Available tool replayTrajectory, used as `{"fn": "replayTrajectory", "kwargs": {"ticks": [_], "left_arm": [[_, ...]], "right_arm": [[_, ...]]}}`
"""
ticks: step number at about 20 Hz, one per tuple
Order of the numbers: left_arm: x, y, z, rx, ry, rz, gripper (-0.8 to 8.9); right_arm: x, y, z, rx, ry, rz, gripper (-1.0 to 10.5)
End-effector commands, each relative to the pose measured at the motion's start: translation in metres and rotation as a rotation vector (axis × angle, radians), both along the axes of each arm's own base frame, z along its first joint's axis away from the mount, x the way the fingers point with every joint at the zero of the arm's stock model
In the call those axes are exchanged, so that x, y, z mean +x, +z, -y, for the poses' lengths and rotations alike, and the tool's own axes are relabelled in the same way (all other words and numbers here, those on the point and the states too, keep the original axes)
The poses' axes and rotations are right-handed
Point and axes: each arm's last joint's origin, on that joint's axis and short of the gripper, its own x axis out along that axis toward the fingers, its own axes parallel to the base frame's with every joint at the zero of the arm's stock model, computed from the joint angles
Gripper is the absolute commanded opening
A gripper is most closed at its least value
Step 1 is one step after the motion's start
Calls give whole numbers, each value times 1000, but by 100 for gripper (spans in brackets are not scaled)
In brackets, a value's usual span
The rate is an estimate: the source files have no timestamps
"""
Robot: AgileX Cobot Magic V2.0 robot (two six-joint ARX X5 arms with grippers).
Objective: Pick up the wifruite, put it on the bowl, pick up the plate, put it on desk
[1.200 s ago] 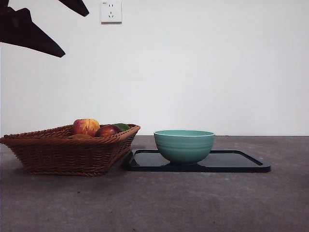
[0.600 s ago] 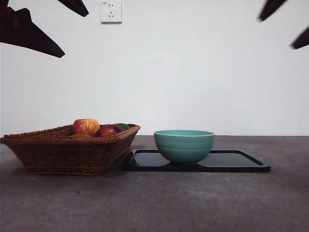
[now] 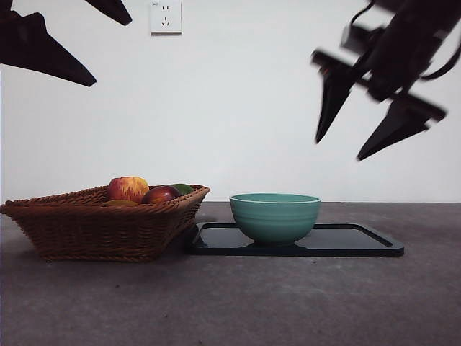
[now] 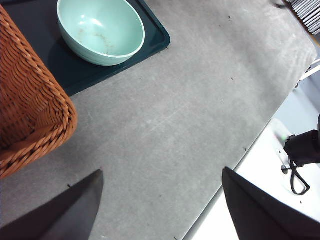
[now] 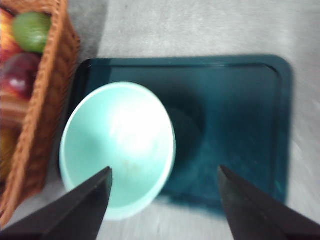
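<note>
The teal-green bowl (image 3: 275,216) stands empty on a dark flat plate (image 3: 360,241) on the grey desk (image 3: 230,303). A low dull brownish fruit, seemingly the wifruite (image 3: 119,204), barely shows over the basket's rim. My right gripper (image 3: 339,150) is open and empty, high in the air above the plate's right half. In the right wrist view the gripper (image 5: 164,169) looks down on the bowl (image 5: 117,145) and the plate (image 5: 235,125). My left gripper (image 3: 114,52) is open and empty, high at the top left; it also shows in the left wrist view (image 4: 162,171).
A brown wicker basket (image 3: 101,227) stands left of the plate. It holds a red-yellow apple (image 3: 128,189), a dark red fruit (image 3: 160,194) and a green fruit (image 3: 182,189). The left wrist view shows the desk's edge (image 4: 235,165).
My right gripper has come in from the top right and moved down and left over the plate. The left gripper, the bowl and the basket have not moved.
</note>
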Motion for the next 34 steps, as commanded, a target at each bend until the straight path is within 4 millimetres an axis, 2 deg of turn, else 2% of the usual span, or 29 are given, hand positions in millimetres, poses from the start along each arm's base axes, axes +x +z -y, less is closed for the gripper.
{"fn": "replayTrajectory", "kwargs": {"ticks": [1,3,6,15,17,21,22,25,28,32,34], "left_arm": [[1,2,2,-4,-20,22,375],[1,2,2,-3,-20,21,375],[1,2,2,-3,-20,21,375],[1,2,2,-3,-20,20,375],[1,2,1,-3,-20,19,375],[1,2,1,-3,-20,19,375],[1,2,1,-3,-20,20,375],[1,2,1,-3,-20,19,375],[1,2,1,-3,-20,20,375],[1,2,1,-3,-20,19,375],[1,2,1,-3,-20,19,375]], "right_arm": [[22,-17,-10,-15,42,-36,333],[33,-33,-16,-27,49,-73,333],[40,-52,-23,-47,65,-108,333],[43,-60,-28,-74,58,-96,331],[44,-68,-31,-79,66,-115,296],[44,-71,-36,-96,88,-104,5],[45,-70,-36,-101,82,-95,5],[41,-56,-35,-95,77,-57,5],[28,-23,-31,-74,91,12,5],[-17,28,-30,-100,187,58,5],[-47,43,-34,-97,240,70,5]]}}
